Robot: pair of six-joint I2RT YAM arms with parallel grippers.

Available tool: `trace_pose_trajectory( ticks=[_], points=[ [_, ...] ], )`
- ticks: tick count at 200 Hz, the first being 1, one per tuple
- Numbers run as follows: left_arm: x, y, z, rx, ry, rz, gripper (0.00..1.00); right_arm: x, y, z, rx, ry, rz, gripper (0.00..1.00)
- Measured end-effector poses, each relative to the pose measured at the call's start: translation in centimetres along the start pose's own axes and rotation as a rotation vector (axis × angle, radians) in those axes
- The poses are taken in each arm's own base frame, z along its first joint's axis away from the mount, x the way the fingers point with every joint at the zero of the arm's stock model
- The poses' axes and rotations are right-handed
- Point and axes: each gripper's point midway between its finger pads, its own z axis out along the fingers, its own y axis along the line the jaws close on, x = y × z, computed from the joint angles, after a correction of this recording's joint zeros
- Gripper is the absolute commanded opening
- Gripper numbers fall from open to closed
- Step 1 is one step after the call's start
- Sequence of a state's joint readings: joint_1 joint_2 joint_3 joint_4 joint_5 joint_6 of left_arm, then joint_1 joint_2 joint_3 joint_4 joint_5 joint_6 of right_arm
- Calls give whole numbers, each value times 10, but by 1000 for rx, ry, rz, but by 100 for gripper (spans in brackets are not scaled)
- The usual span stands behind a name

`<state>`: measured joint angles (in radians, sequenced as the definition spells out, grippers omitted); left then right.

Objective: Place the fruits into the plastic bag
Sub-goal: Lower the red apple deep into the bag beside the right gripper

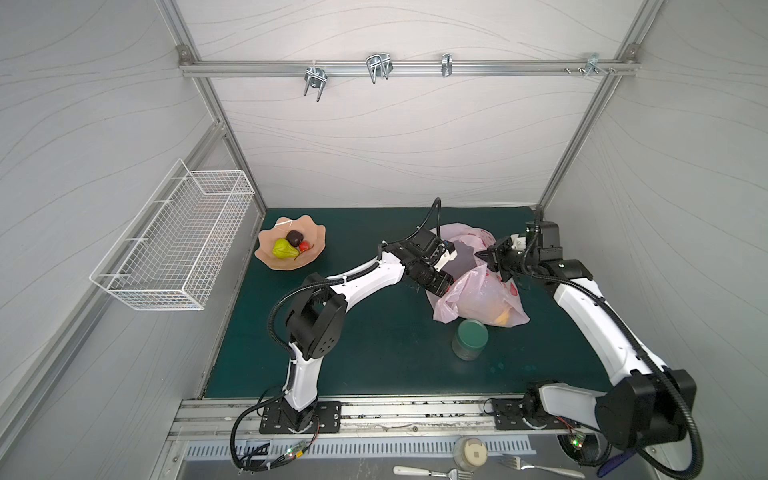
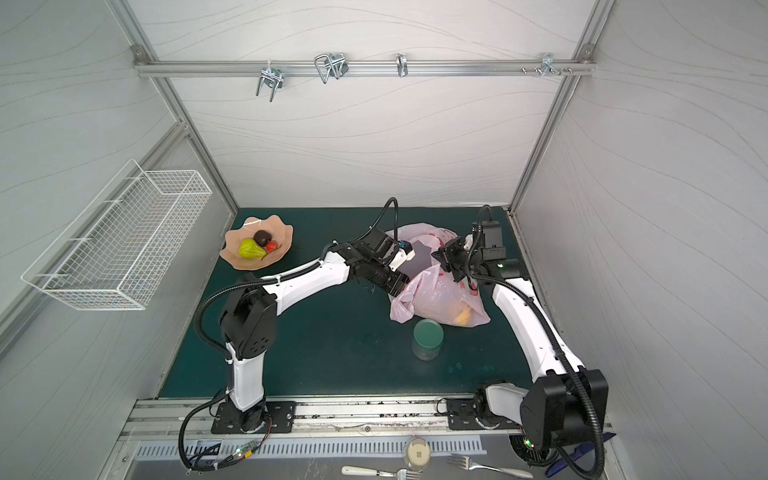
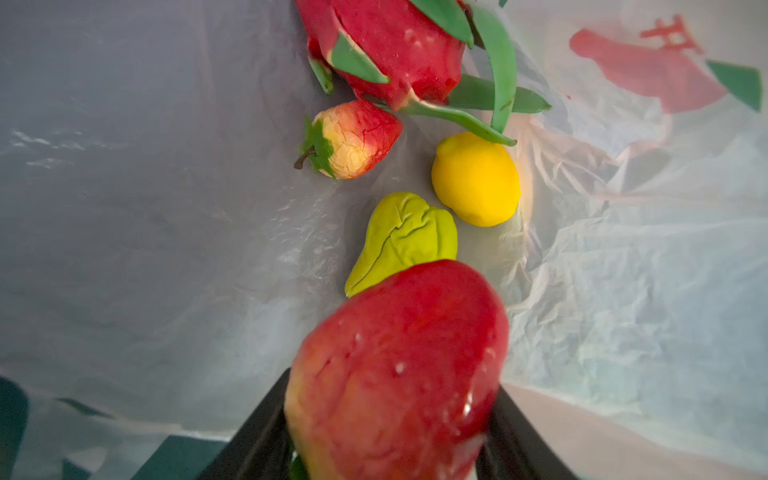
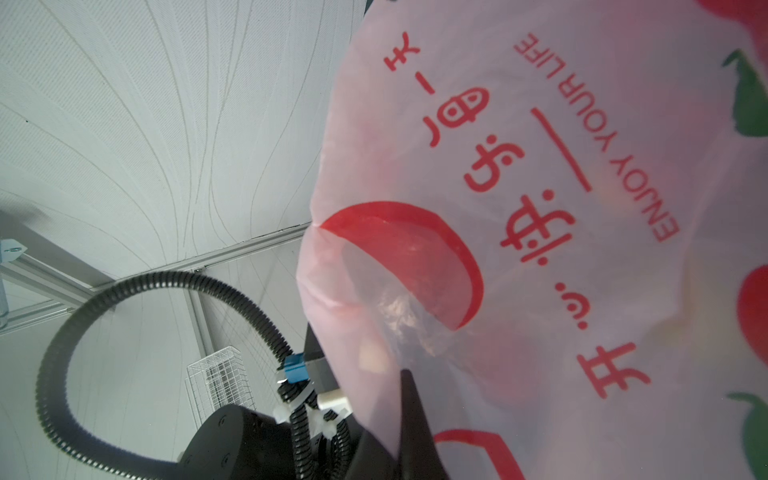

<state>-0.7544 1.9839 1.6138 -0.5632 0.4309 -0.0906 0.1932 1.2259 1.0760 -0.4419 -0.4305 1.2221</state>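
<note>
Left wrist view: left gripper, clasping a red strawberry, sits inside the plastic bag with lemon and lime straight ahead, while the closed right gripper pinches its rim.

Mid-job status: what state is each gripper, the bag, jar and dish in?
left gripper: shut on red fruit, inside plastic bag
right gripper: shut on plastic bag's rim
plastic bag: mouth open; dragon fruit, strawberry, lemon, green fruit inside
jar: upright, lid on
dish: green pear, brown fruit, cherry in it
</note>
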Motion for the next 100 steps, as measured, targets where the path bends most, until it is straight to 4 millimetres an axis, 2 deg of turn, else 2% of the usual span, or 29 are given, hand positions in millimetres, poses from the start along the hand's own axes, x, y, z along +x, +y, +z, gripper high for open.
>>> trace_pose_trajectory(
  ticks=[48, 100],
  points=[
    [-10, 5, 17, -6, 50, 16, 14, 1, 0, 0, 1, 0, -1, 0],
    [-38, 7, 31, -2, 31, 19, 14, 3, 0, 1, 2, 5, -5, 0]
  ],
)
